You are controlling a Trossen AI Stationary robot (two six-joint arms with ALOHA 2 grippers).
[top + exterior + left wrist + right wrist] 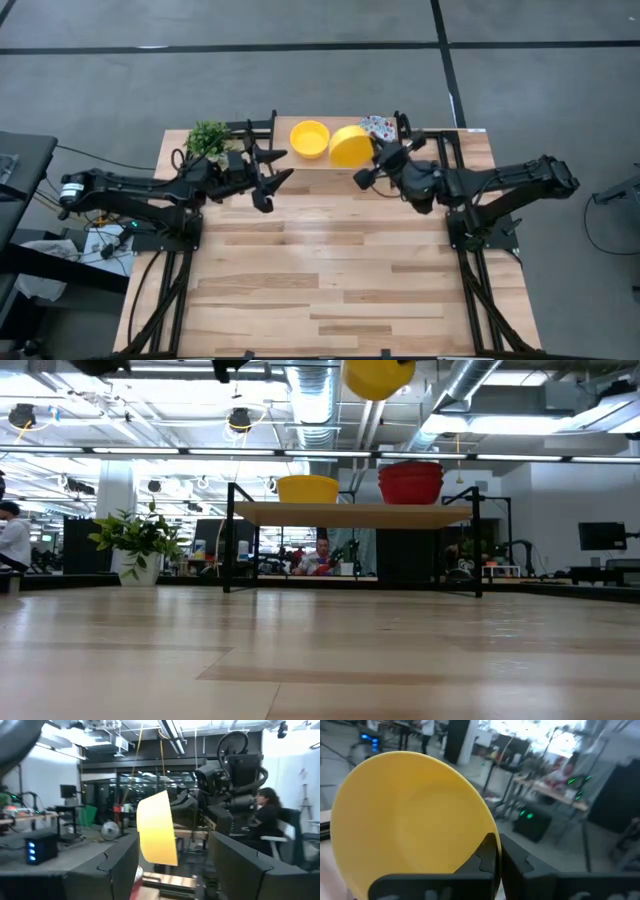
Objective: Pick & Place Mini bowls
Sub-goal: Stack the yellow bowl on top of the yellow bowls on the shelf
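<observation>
- Potted plant (208,137) at the far left corner of the wooden table (330,290), just beside the left arm's wrist.
- Left gripper (272,177) raised over the table's far left part, fingers partly open, holding nothing; pointed toward the right arm.
- Seen past the left gripper's own fingers (115,870) in the left wrist view: tilted yellow bowl (157,827) in mid-air, with the right arm's dark body behind it.
- Second yellow bowl (309,138) upright on a raised shelf (400,160) along the table's far edge, between the two grippers, open side up.
- In the low view, same second yellow bowl (307,488) on the shelf top (350,513), with a stack of red bowls (410,482) to its right.
- Tilted yellow bowl (351,146) held clear of the table, just right of the shelf bowl, turned on its side.
- Right gripper (370,166) closed on the rim of the tilted yellow bowl; in the right wrist view, fingers (487,855) pinched together over the bowl's edge (410,820).
- Patterned bowl (378,127) at the table's far edge, just behind the right gripper, partly hidden by it.
- Low view: held bowl (378,377) visible at the picture's top, well above the shelf.
</observation>
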